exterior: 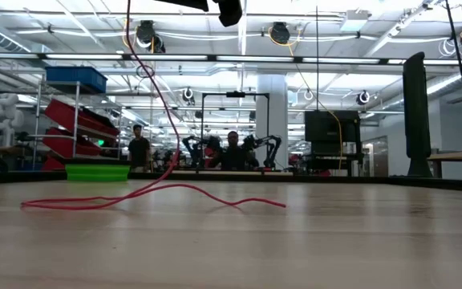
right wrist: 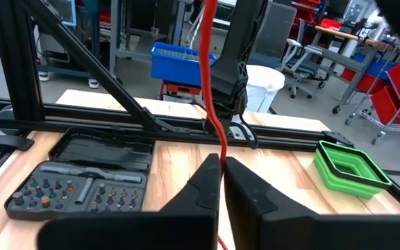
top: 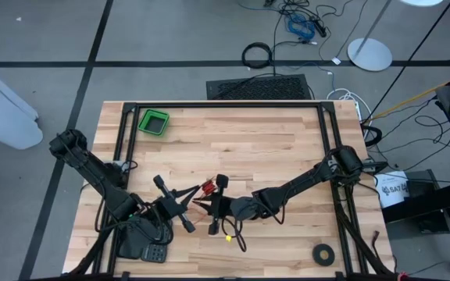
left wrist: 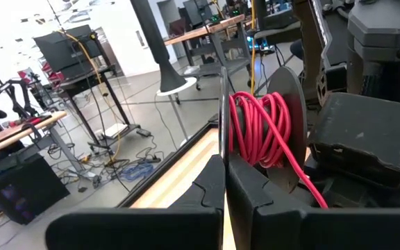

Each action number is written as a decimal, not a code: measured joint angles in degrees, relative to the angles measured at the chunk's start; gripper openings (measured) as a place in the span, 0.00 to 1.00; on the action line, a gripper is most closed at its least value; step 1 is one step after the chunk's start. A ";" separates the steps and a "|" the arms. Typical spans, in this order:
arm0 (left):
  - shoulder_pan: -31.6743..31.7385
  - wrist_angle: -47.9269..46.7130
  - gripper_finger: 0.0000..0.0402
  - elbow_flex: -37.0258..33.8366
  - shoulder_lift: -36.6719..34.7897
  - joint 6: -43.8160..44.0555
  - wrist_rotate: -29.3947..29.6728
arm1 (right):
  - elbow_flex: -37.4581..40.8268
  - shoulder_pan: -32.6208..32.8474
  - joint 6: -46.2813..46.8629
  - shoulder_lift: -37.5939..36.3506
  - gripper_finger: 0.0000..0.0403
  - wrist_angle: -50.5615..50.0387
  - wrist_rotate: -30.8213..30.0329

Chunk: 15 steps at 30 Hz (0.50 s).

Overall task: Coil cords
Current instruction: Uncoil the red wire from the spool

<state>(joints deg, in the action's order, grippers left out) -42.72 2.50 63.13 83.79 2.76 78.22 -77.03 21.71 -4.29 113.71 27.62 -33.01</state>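
Left gripper point(left wrist: 224, 201) has its fingers pinched tight on a thin dark spool flange wound with the red cord point(left wrist: 259, 128); right gripper point(right wrist: 221, 182) is clamped on that same cord above the wooden table point(top: 287, 148). Loose red slack trails across the tabletop.

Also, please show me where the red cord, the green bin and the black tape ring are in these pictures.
red cord point(left wrist: 259, 128): left wrist view, on the wound coil.
green bin point(top: 154, 122): high view, on its rim near the table's far left corner.
black tape ring point(top: 323, 252): high view, on the ring's band.
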 joint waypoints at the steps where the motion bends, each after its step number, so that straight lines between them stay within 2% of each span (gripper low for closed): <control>1: 0.00 0.00 0.01 0.00 0.00 -0.01 0.00 | 0.00 0.00 0.00 0.00 0.01 0.00 0.00; 15: -0.58 -3.81 0.01 0.00 0.02 -0.07 0.00 | 0.00 1.93 -1.88 -2.01 0.00 -3.35 -1.41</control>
<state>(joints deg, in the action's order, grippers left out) -43.30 -1.31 63.13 83.81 2.68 78.22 -77.03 23.65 -6.17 111.70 24.27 -34.43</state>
